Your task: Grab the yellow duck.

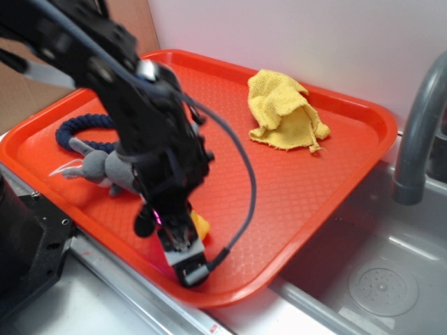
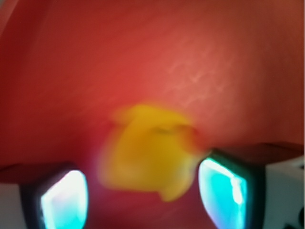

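The yellow duck (image 2: 147, 152) lies on the red tray (image 2: 200, 57), blurred in the wrist view, between the two pale fingers (image 2: 64, 200) of my gripper (image 2: 143, 195). The jaws stand open with a gap on the left side; the right finger is close to or touching the duck. In the exterior view only a yellow-orange sliver of the duck (image 1: 200, 225) shows behind the black gripper (image 1: 183, 259), which points down at the tray's (image 1: 293, 202) near edge.
A grey plush toy (image 1: 101, 169) and a dark blue rope ring (image 1: 84, 129) lie at the tray's left. A crumpled yellow rag (image 1: 285, 112) sits at the back. A grey faucet (image 1: 419, 132) and the sink basin (image 1: 377, 279) are to the right.
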